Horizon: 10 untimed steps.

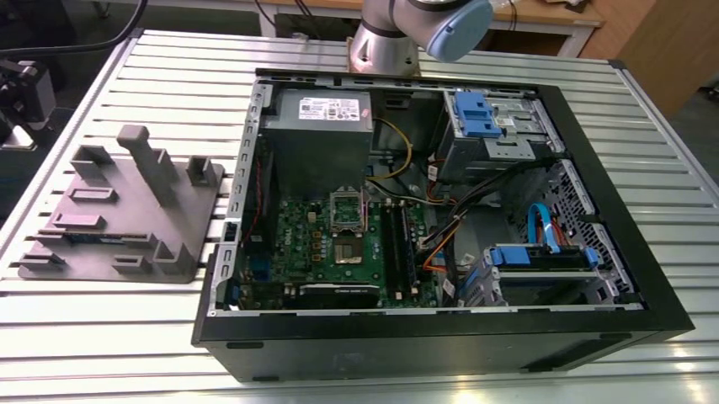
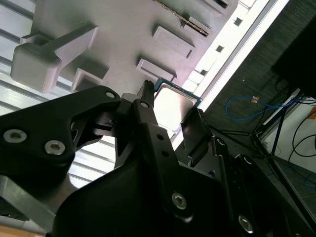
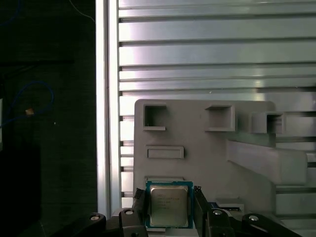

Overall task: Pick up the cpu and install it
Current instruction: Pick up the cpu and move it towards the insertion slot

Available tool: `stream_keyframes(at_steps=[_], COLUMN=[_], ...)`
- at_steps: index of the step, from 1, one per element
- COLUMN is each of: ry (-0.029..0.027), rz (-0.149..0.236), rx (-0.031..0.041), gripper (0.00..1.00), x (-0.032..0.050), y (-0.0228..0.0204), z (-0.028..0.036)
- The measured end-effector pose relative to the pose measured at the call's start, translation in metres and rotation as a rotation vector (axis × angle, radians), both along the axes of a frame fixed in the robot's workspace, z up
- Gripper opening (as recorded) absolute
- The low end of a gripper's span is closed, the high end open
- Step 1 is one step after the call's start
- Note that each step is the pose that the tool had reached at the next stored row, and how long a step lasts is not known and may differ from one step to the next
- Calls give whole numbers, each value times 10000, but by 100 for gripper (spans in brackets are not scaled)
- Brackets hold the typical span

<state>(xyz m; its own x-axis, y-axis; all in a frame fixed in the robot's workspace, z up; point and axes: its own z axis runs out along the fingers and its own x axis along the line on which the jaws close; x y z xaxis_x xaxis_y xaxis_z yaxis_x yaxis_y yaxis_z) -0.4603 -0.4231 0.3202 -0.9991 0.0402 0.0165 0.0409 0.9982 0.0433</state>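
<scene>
Your claw (image 3: 169,211) is closed on the cpu (image 3: 169,202), with one finger pressed against each side edge and the silvery top facing the camera. You hold it above the grey fixture tray (image 3: 197,153), near the tray's edge. The tray lies on the slatted surface (image 3: 207,49), beside the open computer case (image 1: 450,341).

Count: 1 cpu (image 3: 169,205) at the gripper (image 3: 169,196) (in both wrist views), 1 grey fixture tray (image 3: 197,153) beneath the gripper, 1 slatted metal table (image 3: 212,54) below both. Exterior view: 1 open PC case (image 1: 450,345), 1 motherboard (image 1: 298,231), 1 PSU (image 1: 320,118), 1 robot arm (image 1: 393,38).
</scene>
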Motion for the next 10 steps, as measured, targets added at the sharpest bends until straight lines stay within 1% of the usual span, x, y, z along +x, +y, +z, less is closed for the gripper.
stream_keyframes(at_steps=[4,10], ry=[0,0], rz=[0,0], rx=[0,1], gripper=[47,47], x=[0,0], y=[0,0], z=[67,189])
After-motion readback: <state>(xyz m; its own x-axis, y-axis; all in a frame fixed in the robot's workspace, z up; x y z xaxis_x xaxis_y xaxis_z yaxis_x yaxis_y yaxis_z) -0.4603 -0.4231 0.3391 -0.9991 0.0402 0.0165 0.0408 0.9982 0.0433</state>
